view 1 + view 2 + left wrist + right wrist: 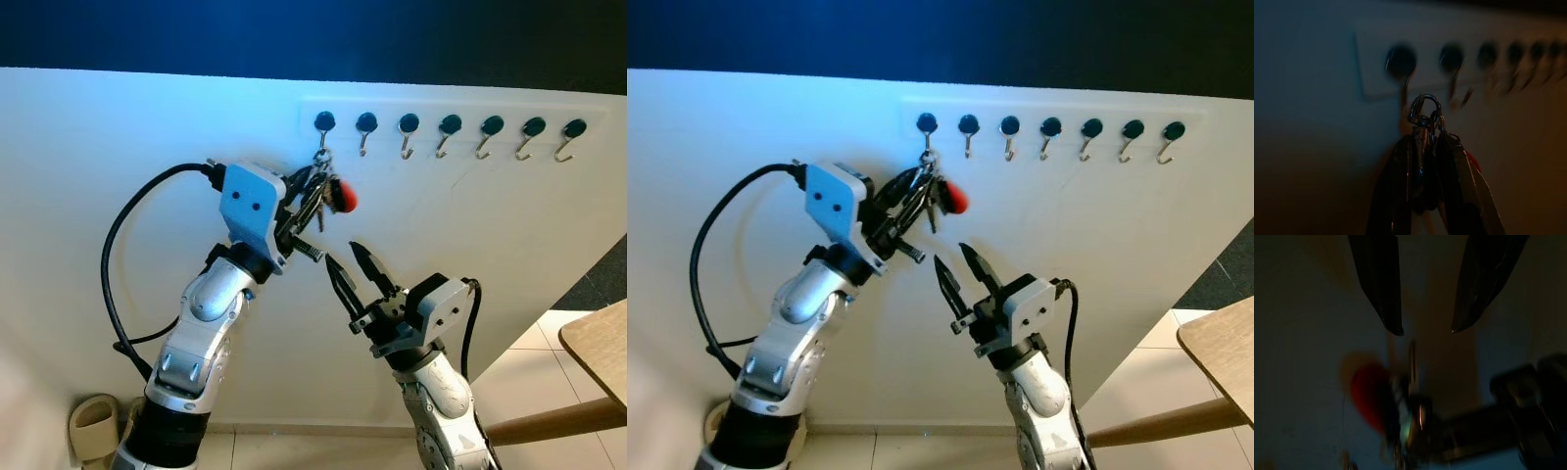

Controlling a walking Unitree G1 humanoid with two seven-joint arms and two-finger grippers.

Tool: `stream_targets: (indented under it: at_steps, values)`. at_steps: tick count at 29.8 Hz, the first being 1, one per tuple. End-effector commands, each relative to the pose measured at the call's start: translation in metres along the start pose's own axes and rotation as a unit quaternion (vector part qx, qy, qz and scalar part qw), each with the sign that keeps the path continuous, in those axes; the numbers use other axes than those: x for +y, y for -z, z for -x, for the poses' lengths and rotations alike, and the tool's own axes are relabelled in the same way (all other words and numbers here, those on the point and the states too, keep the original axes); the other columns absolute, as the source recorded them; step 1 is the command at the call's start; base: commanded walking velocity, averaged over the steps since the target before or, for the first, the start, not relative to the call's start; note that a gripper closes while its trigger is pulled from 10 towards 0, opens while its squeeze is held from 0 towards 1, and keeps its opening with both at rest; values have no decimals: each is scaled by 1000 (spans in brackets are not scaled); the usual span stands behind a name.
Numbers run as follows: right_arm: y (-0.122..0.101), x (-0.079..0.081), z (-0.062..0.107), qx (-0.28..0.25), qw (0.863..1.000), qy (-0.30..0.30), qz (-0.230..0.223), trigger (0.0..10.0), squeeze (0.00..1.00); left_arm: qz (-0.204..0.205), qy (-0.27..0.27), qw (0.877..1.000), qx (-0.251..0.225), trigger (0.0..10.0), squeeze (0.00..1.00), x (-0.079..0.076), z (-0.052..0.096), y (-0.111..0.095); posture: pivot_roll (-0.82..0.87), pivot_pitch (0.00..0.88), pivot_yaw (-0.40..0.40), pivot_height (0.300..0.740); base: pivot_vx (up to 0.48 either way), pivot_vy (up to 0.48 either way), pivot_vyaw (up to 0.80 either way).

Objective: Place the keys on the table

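1. Right gripper (355, 266), nearest, hovered with its black fingers spread, below the keys.
2. Left gripper (306, 204) pinched the metal key bunch with red fob (329, 193), hanging from the leftmost of 7 wall hooks (323, 125).
3. Unhooking was in hand; next, lifting the ring clear, then the wooden table (598, 345).

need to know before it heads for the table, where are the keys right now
In the left eye view the keys hang at the leftmost hook of the wall rack, pinched in the left claw, up and left of the open right claw.
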State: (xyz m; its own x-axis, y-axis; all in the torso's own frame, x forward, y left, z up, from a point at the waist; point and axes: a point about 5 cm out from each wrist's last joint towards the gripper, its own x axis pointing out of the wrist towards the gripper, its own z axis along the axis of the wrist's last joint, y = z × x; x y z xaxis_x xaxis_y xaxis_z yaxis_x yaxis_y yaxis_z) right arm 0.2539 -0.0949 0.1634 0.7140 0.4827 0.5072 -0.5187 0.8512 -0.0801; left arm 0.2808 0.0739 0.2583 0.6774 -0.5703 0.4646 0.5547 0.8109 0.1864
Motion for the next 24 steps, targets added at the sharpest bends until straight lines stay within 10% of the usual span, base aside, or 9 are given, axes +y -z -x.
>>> stream_targets:
  at_steps: [1, 17, 24]
  values:
    - [-1, 0, 0, 2, 1000, 1, 2, 10000, 0, 9, 16, 998, -54, 0, 0, -5, -6, -18, 39, 74, -27, 740, 0, 0, 0]
    - [0, 0, 2, 5, 1000, 0, 2, 10000, 0, 93, 19, 982, -161, 0, 0, 3, 0, -49, 36, 83, -28, 740, 0, 0, 0]
    - [7, -3, 13, 26, 1000, 5, 6, 10000, 0, 182, 142, 970, -74, 0, 0, 11, 43, -30, 39, 94, -34, 740, 0, 0, 0]
